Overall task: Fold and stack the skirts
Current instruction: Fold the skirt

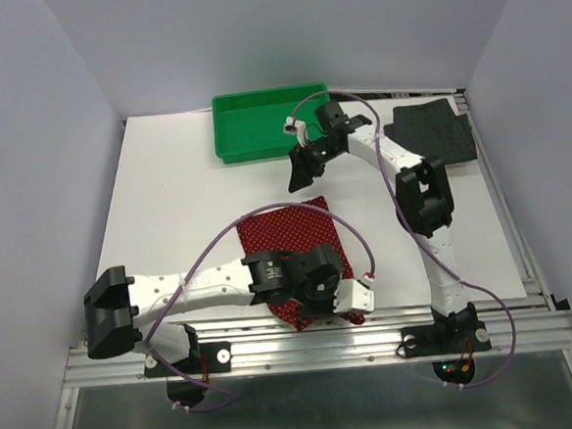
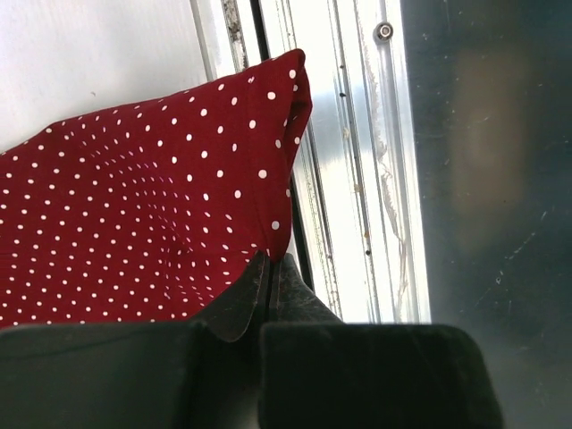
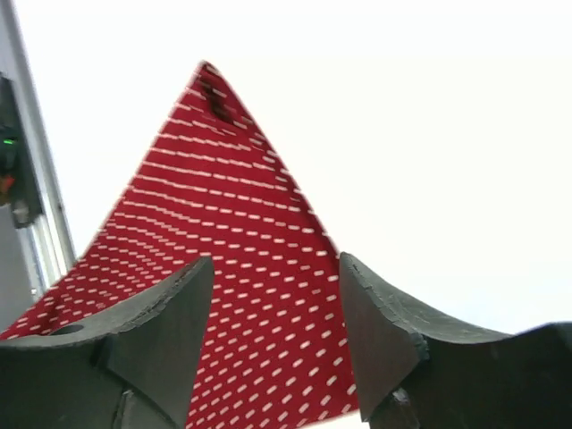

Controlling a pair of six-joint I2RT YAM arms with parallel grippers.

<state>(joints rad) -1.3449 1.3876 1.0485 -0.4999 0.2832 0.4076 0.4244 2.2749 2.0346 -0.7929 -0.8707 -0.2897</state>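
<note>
Left jaws first: L gripper (image 1: 318, 317) (image 2: 270, 266) is pressed fully shut, pads flat together w/ no gap, pinching the hem of the red dotted skirt (image 1: 287, 232) (image 2: 134, 206) (image 3: 223, 214) close to one of its near corners. Creases in the cloth run in toward the pinch in the L wrist view. That corner sits right at the table's near edge, w/ the metal rail (image 1: 276, 345) (image 2: 357, 179) just beside it at 3 o'clock in that view.

R gripper (image 1: 299, 171) (image 3: 275, 264) has its jaws apart, about mid-wide, nothing between them. It hangs over the white table (image 1: 168, 213), tilted down toward 7 o'clock in the top view, apart from the cloth. Thru the R wrist cam I see the red skirt spread below, narrowing to a corner at 12 o'clock. Its dots are smeared into dashes, so detail is poor.

Layout, top view: the red skirt is at 6 o'clock on the table, near the front edge, partly under my L wrist. R gripper is at 12 o'clock from it, just at 6 o'clock of the green tray (image 1: 250, 124), which sits at 12 o'clock on the table. Grey skirt (image 1: 437, 130) lies flat at 2 o'clock by the far-R corner, well apart from the red one. Can't tell whether the red skirt is folded or a single layer.
</note>
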